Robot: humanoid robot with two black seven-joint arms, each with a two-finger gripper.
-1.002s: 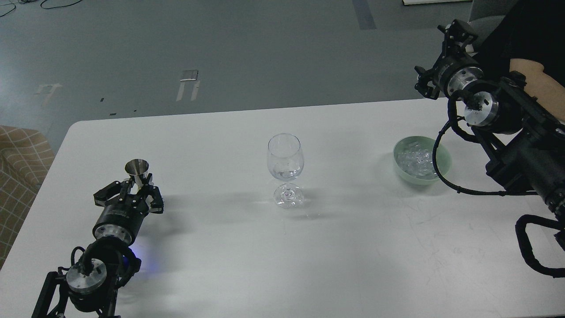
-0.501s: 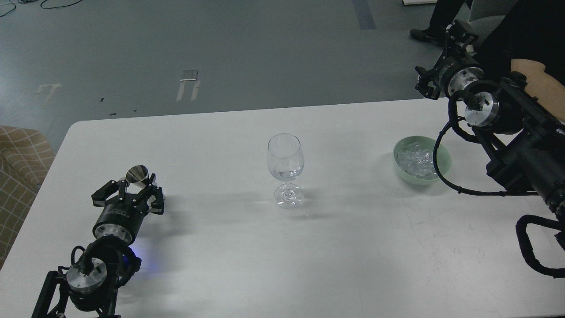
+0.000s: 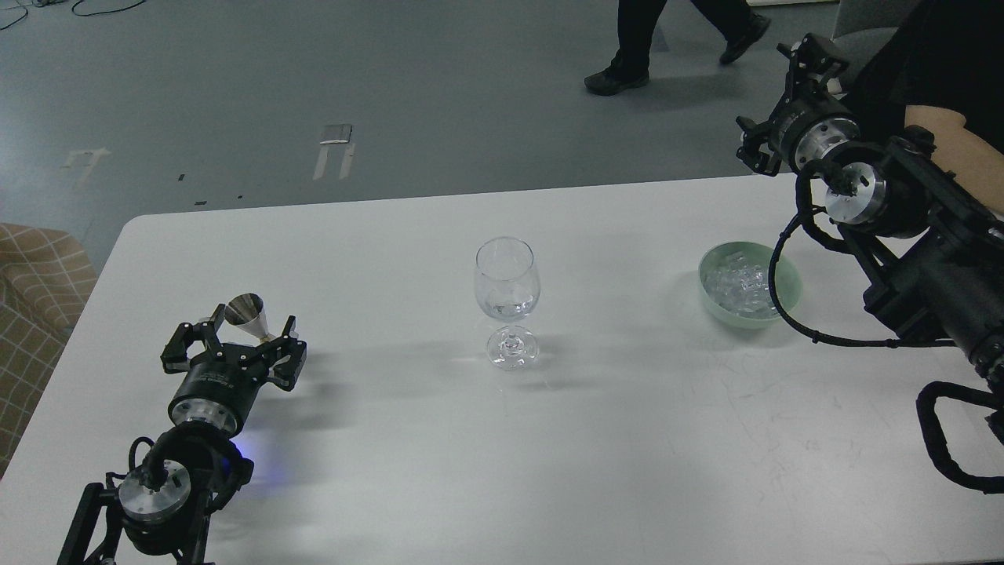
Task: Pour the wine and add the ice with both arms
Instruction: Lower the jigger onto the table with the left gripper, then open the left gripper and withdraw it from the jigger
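Sitting low in the bowl of the stemmed glass (image 3: 507, 281), the wine (image 3: 510, 305) showed only as a thin, colourless pool with faint glints, hard to tell from the glass around it. That glass stood upright on the white table (image 3: 439, 439), well off to the right of the left gripper (image 3: 238, 343) and well to the left of, and nearer than, the right gripper (image 3: 773, 102).

Further right, the ice (image 3: 737, 284) lay heaped in a pale green bowl (image 3: 791, 289): small clear chunks, glassy, catching white highlights, their edges blurring into one another. The bowl sat below and a little left of the right gripper, with a black cable (image 3: 784, 302) of the right arm (image 3: 925, 259) looping across its right rim.

A small steel jigger (image 3: 246, 314), cone-shaped with its mouth up, stood tilted just beyond the left gripper. That gripper's fingers (image 3: 287, 345) were spread wide to either side of the jigger's lower part, released and not pinching it; whether a finger touched the metal could not be made out. The left arm (image 3: 169, 471) ran back toward the near left corner, a blue glow beside its joint.

The right gripper hung past the table's far edge, its fingers spread apart and holding nothing. Beyond it, a person's legs (image 3: 667, 35) crossed the grey floor (image 3: 314, 86).
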